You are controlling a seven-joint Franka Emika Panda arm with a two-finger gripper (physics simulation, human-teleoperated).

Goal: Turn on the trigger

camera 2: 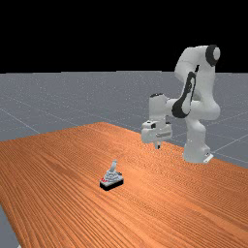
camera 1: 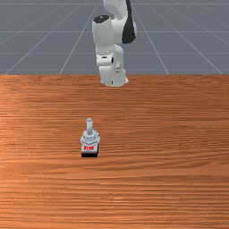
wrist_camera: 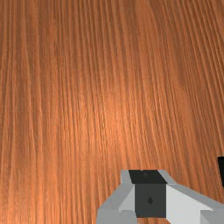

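Behind and above the joystick (camera 1: 90, 139) on the surface (camera 1: 156, 179) (front view), the jaws (camera 2: 158, 146), whether open or closed cannot be told, should centre over its stick (camera 2: 114, 165) before descending slowly.

nothing can be read; the red marks (camera 1: 89, 148) on the joystick (camera 1: 90, 138) are too small.

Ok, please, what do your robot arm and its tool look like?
My white robot arm has smooth, rounded segments, with glossy black sections near some joints. Its pale, boxy tool has small black details and a dark tip.
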